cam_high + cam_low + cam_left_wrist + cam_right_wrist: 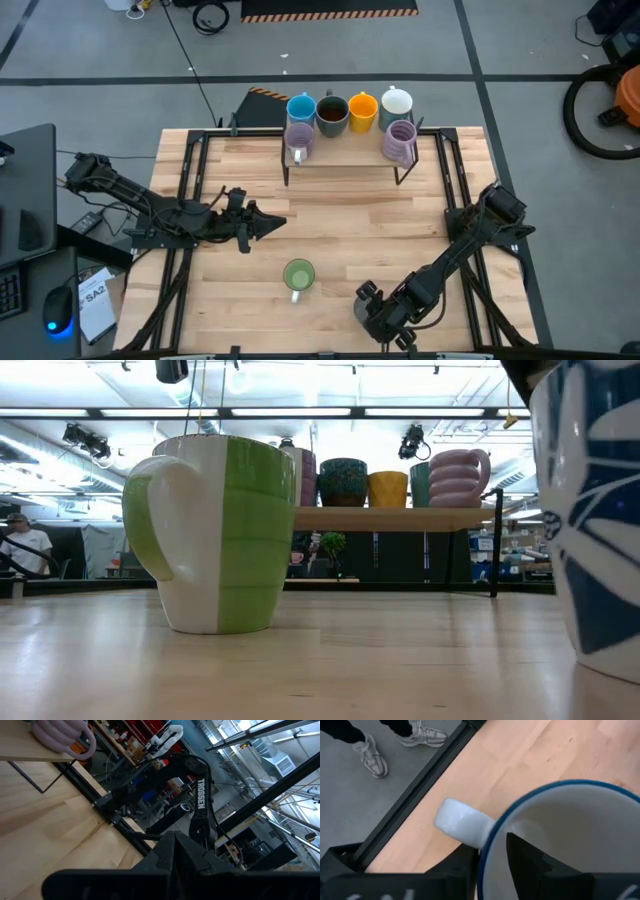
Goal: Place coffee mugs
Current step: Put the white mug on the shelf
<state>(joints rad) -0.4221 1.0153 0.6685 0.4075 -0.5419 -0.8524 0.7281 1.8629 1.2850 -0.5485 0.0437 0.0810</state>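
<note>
A white mug with a blue pattern [592, 510] stands large at the near right of the low view. My right gripper [492, 847] is closing on it at the table's near edge, and in the high view the right gripper [385, 312] hides it. A green and white mug [298, 275] stands upright on its base on the table, to the left of that gripper. On the far shelf [345, 160] stand blue [301, 108], dark brown [332, 114], orange [362, 108], white [397, 102] and two lilac mugs [299, 140] [400, 142]. My left gripper [278, 221] is shut and hovers mid-left, touching nothing. My right gripper is closing on the white and blue mug at its blue rim [482, 851], right beside the white handle [457, 822]. One finger [522, 857] is inside the mug and the other [465, 865] outside. The mug is upright; whether its base rests on the table I cannot tell.
The shelf's thin black legs [286, 172] stand on the far part of the table. Black frame rails [188, 170] run along both sides of the wooden top. A person's feet [375, 757] show on the floor beyond the table's edge. Bare wood lies between the shelf and the green mug.
</note>
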